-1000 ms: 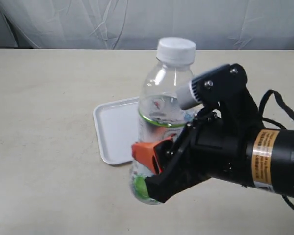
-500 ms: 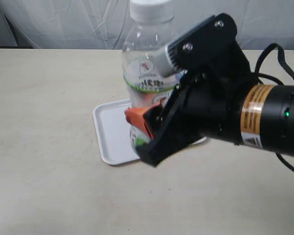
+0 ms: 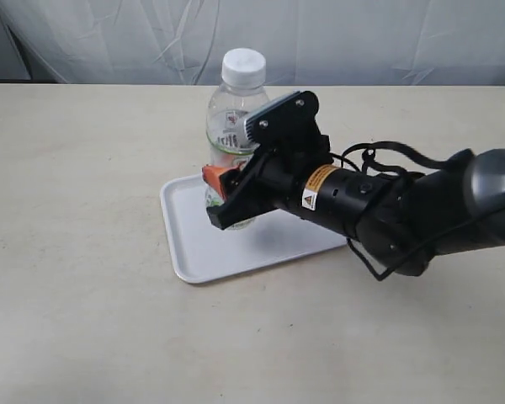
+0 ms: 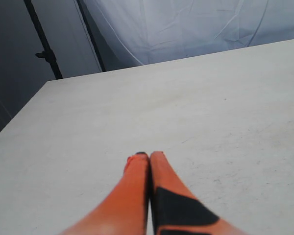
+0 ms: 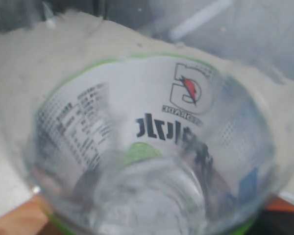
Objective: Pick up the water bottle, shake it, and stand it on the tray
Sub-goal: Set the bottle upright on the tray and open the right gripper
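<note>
The water bottle (image 3: 230, 118), clear with a white cap and a white-and-green label, stands upright over the back left part of the white tray (image 3: 204, 244). My right gripper (image 3: 221, 195) is shut on its lower body, one orange finger showing on its left side. Whether the bottle's base touches the tray is hidden by the gripper. The bottle (image 5: 152, 147) fills the right wrist view, its label with dark characters facing the camera. My left gripper (image 4: 148, 155) is shut on nothing, its orange fingers pressed together above bare table. It is out of the exterior view.
The beige table (image 3: 76, 168) spreads round the tray on all sides. A white curtain (image 3: 362, 38) hangs behind the table's far edge. The black right arm (image 3: 387, 206) reaches in from the right, with a loose cable above it.
The right gripper has carried the bottle away from the camera and down, from high in front of the lens to just over the tray. The bottle stays upright in its grip.
</note>
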Controlling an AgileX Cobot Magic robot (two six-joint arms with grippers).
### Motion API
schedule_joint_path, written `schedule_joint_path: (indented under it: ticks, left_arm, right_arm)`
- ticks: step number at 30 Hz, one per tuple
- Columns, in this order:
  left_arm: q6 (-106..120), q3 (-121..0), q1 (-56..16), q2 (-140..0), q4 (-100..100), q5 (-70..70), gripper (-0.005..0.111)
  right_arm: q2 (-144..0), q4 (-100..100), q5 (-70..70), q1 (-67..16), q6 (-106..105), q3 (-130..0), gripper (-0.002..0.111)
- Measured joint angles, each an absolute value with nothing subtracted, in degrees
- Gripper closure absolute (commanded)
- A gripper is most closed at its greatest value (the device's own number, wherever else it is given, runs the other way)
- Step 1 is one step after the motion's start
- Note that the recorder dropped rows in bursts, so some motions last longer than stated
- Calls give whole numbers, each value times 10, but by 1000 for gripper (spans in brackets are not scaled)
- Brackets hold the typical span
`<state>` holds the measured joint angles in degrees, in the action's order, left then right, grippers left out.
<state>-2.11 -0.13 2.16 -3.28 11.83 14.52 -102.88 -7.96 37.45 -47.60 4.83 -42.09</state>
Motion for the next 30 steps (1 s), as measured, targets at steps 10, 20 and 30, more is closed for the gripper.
schedule_joint_path:
  ticks: [10,20,30]
  left_arm:
    - [-21,-1,22,-33,118,145,107]
    - [-21,-1,22,-33,118,145,107]
    - [-21,-1,22,-33,118,145,107]
  right_arm:
    - [-1123,-39,395,-476,0,-443,109]
    - [-1129,-14,399,-476,0,-447,31]
    - [-1104,16,283,-476,0,-449,31]
